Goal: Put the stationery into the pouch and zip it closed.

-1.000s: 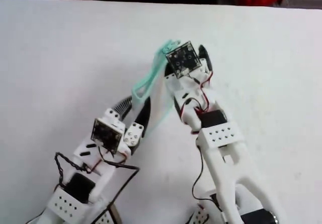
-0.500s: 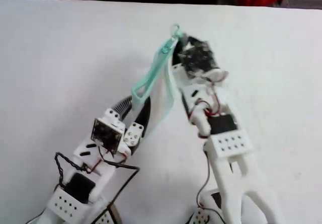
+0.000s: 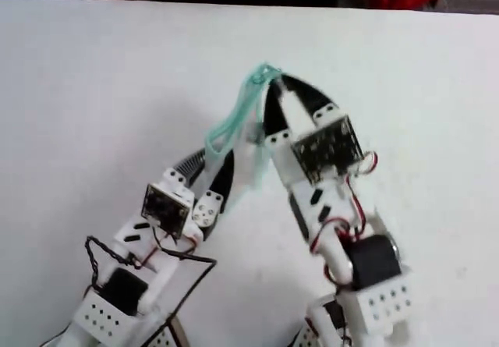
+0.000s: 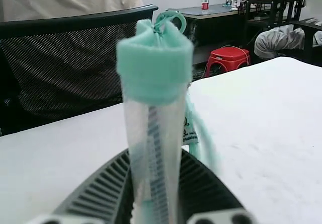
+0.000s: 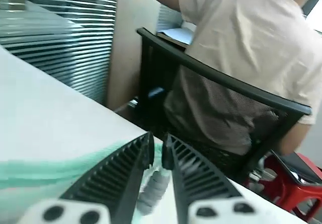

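High view: blur hides what the right end effector (image 3: 274, 90), its jaws almost closed, pinches at the far tip of the teal-edged pouch (image 3: 234, 119), whose near end the left end effector (image 3: 209, 168) clamps over the white surface (image 3: 93, 90), with a dark area (image 4: 60, 48) behind.

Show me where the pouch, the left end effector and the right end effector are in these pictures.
pouch (image 4: 155, 68), left wrist view, on its teal top band.
left end effector (image 3: 218, 157), high view, midway between its fingertips.
right end effector (image 5: 158, 138), right wrist view, midway between its fingertips.
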Motion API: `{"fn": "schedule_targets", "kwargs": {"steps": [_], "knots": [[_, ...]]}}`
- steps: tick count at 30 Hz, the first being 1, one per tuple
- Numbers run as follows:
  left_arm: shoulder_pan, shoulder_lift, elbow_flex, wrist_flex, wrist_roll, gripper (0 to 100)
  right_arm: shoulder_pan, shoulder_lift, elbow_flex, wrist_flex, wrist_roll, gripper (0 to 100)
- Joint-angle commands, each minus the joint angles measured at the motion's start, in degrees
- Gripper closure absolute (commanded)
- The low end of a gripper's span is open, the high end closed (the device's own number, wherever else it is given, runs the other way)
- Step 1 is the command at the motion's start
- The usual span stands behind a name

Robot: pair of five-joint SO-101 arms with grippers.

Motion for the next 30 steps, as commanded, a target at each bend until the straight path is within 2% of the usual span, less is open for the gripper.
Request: {"fn": "schedule_targets", "kwargs": {"steps": [1, 6, 12, 16, 19, 22, 26, 30], "knots": [[0.3, 0.2, 1.0, 0.1, -0.3, 95, -5.2, -2.4, -9.0, 10.7, 0.5, 98.0], [0.3, 0.2, 1.0, 0.2, -0.3, 95, -2.1, -2.4, -12.0, 12.9, 0.5, 97.4], [0.7, 0.2, 1.8, 0.0, -0.3, 95, 1.7, 2.7, -5.2, 12.7, 0.4, 77.9], [0.7, 0.2, 1.8, 0.0, -0.3, 95, 4.7, 7.3, 4.0, 2.1, -0.1, 75.9], [0.7, 0.2, 1.8, 0.0, -0.3, 95, 4.1, 7.9, 10.5, -5.7, -0.1, 75.8], [0.7, 0.2, 1.8, 0.0, -0.3, 95, 2.7, 7.0, 13.8, -7.9, -0.1, 75.7], [0.7, 0.2, 1.8, 0.0, -0.3, 95, 1.2, 4.8, 15.5, -8.9, -0.2, 68.8], [0.8, 0.2, 1.8, 0.0, -0.3, 95, 1.4, 5.3, 15.5, -13.4, 0.1, 67.5]]}}
